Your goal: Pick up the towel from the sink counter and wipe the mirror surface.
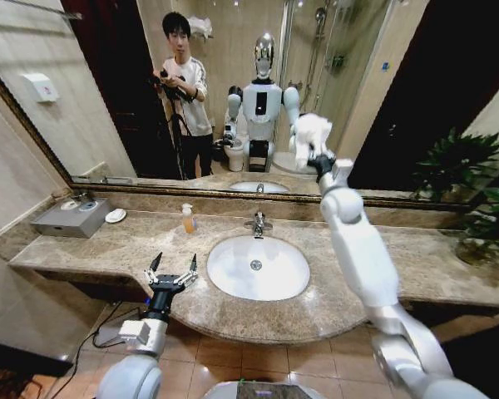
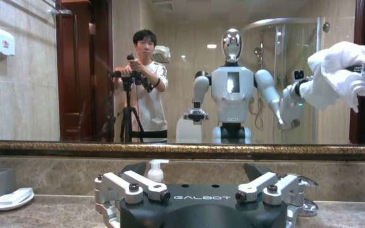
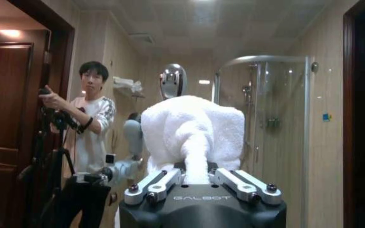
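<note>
Pressing small white soft cloth towel (image 1: 313, 131) against wide bronze-framed wall mirror (image 1: 108, 91) in head view, right end effector (image 1: 318, 160) clamped on bunched tail; cloth light, floppy, likely to slip.

Left wrist view: left end effector (image 2: 201, 190) spread, idle above brown mottled marble surface (image 2: 36, 216).

Right wrist view: towel draped over fingers; open glass all round, frame edges far.

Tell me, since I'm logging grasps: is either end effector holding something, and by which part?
The right end effector pinches the white towel by a bunched lower fold, near the mirror. The left end effector is open, holding nothing.
</note>
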Controlling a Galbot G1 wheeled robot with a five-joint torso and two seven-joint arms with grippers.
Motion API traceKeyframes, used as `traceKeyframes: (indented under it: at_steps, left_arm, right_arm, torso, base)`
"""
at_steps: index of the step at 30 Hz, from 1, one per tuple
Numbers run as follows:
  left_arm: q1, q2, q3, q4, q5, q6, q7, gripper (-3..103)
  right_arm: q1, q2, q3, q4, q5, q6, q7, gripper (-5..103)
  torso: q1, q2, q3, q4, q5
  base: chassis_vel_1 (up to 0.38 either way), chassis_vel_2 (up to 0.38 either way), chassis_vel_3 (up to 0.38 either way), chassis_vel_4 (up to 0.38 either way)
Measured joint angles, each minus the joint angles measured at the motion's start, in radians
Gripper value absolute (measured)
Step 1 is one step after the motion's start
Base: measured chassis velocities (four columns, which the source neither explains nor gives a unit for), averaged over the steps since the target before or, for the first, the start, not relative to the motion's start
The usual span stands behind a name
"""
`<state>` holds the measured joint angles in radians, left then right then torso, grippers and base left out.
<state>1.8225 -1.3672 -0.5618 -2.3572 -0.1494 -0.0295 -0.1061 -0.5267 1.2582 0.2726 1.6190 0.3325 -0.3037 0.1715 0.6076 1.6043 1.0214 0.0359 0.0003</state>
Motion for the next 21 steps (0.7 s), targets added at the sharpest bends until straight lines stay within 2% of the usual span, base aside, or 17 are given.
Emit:
traceKeyframes:
  at_steps: [14, 21]
  left_arm:
    - [0.0, 0.0, 0.0, 0.0, 0.0, 0.0, 0.0, 100]
    - [0.0, 0.0, 0.0, 0.0, 0.0, 0.0, 0.0, 100]
  right_arm:
    - [0.198, -0.04, -0.002, 0.017, 0.007, -0.04, 0.009, 13]
    - [0.108, -0.027, -0.009, -0.009, -0.021, -0.027, -0.01, 13]
  torso:
    - [0.0, 0.0, 0.0, 0.0001, -0.0007]
    - [0.0, 0.0, 0.0, 0.0001, -0.0004]
  base:
    - [0.0, 0.0, 0.0, 0.0]
    - [0.0, 0.0, 0.0, 0.0]
